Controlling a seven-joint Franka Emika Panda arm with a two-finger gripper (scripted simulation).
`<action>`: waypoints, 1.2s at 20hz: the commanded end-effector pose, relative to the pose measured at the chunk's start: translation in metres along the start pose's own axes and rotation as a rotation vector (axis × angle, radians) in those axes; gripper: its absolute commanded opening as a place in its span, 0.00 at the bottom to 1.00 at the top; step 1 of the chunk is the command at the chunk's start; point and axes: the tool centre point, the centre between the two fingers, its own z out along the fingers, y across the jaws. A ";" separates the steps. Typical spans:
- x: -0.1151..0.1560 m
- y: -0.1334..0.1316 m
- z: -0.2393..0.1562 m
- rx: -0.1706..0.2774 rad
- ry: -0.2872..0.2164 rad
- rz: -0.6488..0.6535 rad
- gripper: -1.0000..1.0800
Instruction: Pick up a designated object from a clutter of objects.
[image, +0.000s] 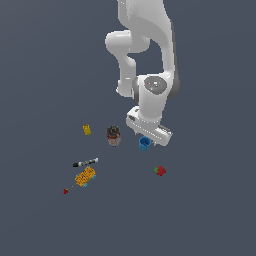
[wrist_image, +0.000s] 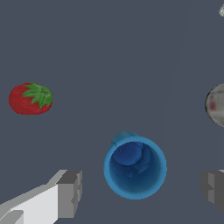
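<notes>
Gripper (wrist_image: 140, 192) spread wide in wrist view, one finger (wrist_image: 68, 194) each side of the cup (wrist_image: 134, 168), both clear of it, nothing held. Cup bright blue, upright, mouth up toward the wrist camera, long axis vertical, darker hollow inside. No readable writing on anything; jar label too blurred to read. In exterior view cup (image: 144, 144) sits on the floor right under the gripper (image: 150, 136), partly hidden by it. Strawberry (image: 160, 171) near, toward the exterior view's right; jar (image: 114, 135) just beside the cup on the left. Further left: yellow block (image: 87, 130), marker (image: 85, 162), orange toy (image: 85, 177), tiny red bit (image: 65, 191). Floor (image: 200, 215) flat plain dark blue-grey, no walls visible.
</notes>
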 end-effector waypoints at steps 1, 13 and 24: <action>-0.003 0.001 0.006 0.000 0.001 0.023 0.96; -0.006 0.002 0.019 -0.001 0.001 0.039 0.96; -0.007 0.002 0.060 -0.001 0.001 0.042 0.96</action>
